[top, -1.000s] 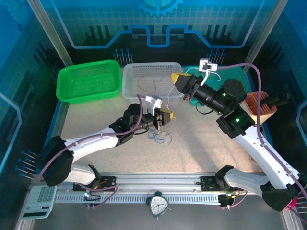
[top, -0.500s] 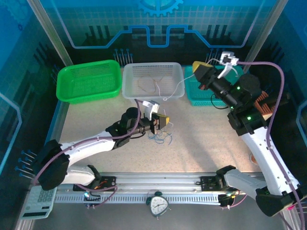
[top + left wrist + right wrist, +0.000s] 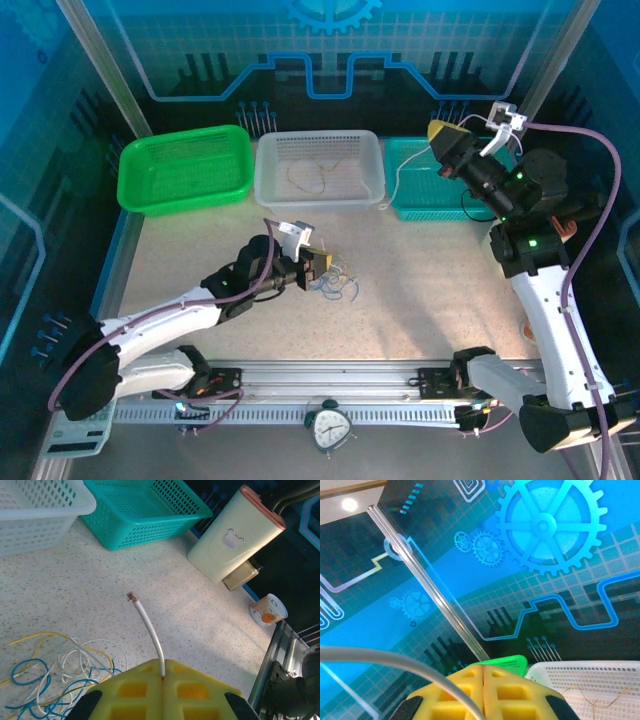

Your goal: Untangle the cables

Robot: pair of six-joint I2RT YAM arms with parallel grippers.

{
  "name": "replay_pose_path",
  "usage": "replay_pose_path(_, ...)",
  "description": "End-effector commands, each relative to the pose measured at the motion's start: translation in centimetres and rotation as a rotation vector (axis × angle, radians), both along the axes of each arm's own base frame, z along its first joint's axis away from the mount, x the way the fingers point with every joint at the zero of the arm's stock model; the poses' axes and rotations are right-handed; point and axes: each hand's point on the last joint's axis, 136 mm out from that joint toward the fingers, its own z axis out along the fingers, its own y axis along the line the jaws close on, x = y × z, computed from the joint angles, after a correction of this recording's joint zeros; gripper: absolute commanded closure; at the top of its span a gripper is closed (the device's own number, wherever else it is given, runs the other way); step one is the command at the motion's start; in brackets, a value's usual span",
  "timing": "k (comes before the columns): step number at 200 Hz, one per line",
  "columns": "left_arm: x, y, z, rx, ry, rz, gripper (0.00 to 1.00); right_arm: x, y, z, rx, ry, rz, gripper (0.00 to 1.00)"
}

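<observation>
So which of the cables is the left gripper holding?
The white cable whose cut end juts past the shut left gripper; the blue, yellow and other whitish strands lie loose in a tangle on the table.

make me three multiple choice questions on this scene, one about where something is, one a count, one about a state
1. Where does the tangle of cables lie?
A. on the near rail by the clock
B. on the table beside the left claw
C. draped over the right arm
2. How many baskets stand along the table's far edge?
A. three
B. two
C. five
3. What state is the left claw in?
A. open and empty
B. open around a basket rim
C. shut on a white cable

1 B: the loops lie at its tip.
2 A: green basket, white basket, teal basket in a row.
3 C: its yellow pads meet, the cable end poking out.
</observation>
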Motion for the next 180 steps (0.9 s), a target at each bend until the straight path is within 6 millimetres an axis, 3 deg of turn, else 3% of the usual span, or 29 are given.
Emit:
replay_pose_path(1, 0.4, 1.1, 0.3, 0.034, -0.025, 0.034, 0.88, -0.8, 0.0, 1.1, 0.013, -0.024, 0.020, 1.00)
replay_pose_path(42, 0.7, 1.8, 1.8, 0.034, -0.055, 0.062, 0.52, -0.4, 0.2, 0.6, 0.023, -0.008, 0.034, 1.00)
replay_pose_path(69, 1.0, 3.0, 3.6, 0.025, -0.088, 0.111, 0.33, -0.3, 0.5, 0.3, 0.023, -0.002, 0.041, 1.00)
replay_pose_path(122, 2.4, 6.0, 7.6, 0.020, -0.110, 0.240, 0.15, 0.5, 2.2, -1.1, -0.033, 0.020, 0.043, 1.00)
replay_pose_path(180, 3.7, 7.8, 9.6, 0.001, -0.089, 0.319, 0.01, 3.4, 4.6, -3.9, -0.171, 0.071, -0.021, 1.00)
